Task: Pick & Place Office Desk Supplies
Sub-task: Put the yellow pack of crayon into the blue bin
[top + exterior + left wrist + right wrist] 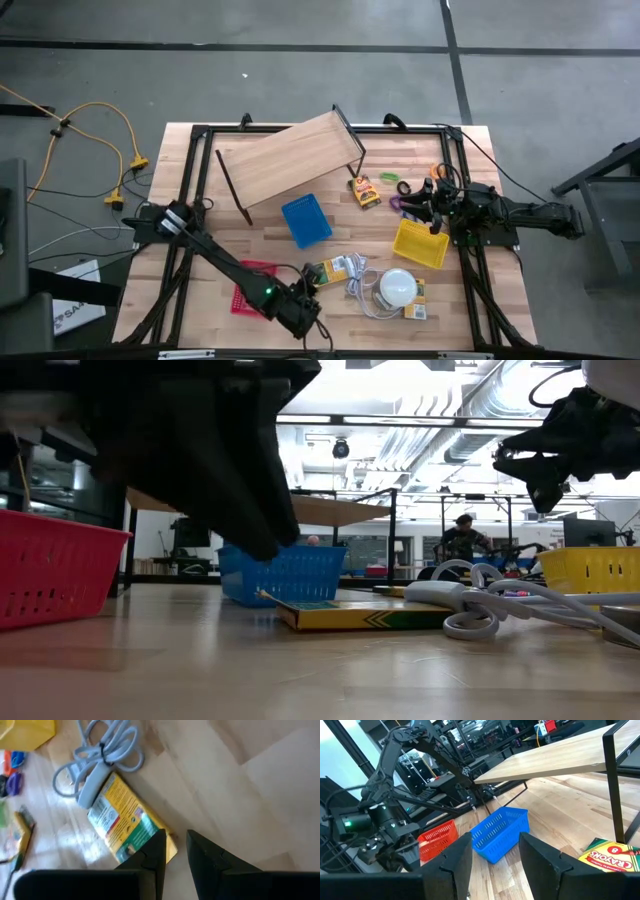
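Left claw [308,290], empty w/ fingers slightly apart, sits by crayon packet [131,827] near counter's front edge for a pick; right claw [437,214] waits open behind yellow basket [420,245].

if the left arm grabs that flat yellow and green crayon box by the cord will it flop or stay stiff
The crayon box looks like a flat, square-edged carton, so it probably stays stiff. Lying flat on the table, it likely slides rather than rolls. The left gripper hangs near its corner, fingers narrowly apart; a thin edge grip might pivot.
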`<state>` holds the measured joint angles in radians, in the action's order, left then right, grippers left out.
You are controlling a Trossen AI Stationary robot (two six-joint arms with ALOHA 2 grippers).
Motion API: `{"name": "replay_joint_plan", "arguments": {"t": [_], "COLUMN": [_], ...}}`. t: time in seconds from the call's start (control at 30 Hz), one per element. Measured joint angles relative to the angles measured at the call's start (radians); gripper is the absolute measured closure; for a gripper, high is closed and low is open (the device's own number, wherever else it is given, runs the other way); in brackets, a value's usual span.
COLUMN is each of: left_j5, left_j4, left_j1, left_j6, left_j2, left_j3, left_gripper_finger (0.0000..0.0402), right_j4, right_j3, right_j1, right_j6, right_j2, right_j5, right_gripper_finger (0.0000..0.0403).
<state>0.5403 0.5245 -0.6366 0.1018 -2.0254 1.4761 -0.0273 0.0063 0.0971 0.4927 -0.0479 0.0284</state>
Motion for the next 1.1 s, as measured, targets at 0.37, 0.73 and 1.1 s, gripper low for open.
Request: {"name": "replay_joint_plan", "arguments": {"t": [0.37, 0.73, 1.1], "left_j5": [0.083, 0.065, 0.088], "left_j4": [0.009, 0.027, 0.027], "left_j1": [-0.037, -0.011, -0.017], "left_j6": [-0.095, -0.127, -0.107], "left_j2": [-0.034, -0.068, -0.100], "left_j3": [0.025, 0.029, 0.029], "left_gripper_finger": [0.0332, 0.0332, 0.0332], "right_j4": [0.001, 0.001, 0.000], "right_j3": [0.000, 0.000, 0.000], "right_j1": [0.000, 0.000, 0.000], "right_j6": [0.000, 0.000, 0.000], "right_j2": [0.000, -0.001, -0.002], "right_j5": [0.000, 0.000, 0.000], "right_gripper_finger": [0.0253, 0.0253, 0.0253]}}
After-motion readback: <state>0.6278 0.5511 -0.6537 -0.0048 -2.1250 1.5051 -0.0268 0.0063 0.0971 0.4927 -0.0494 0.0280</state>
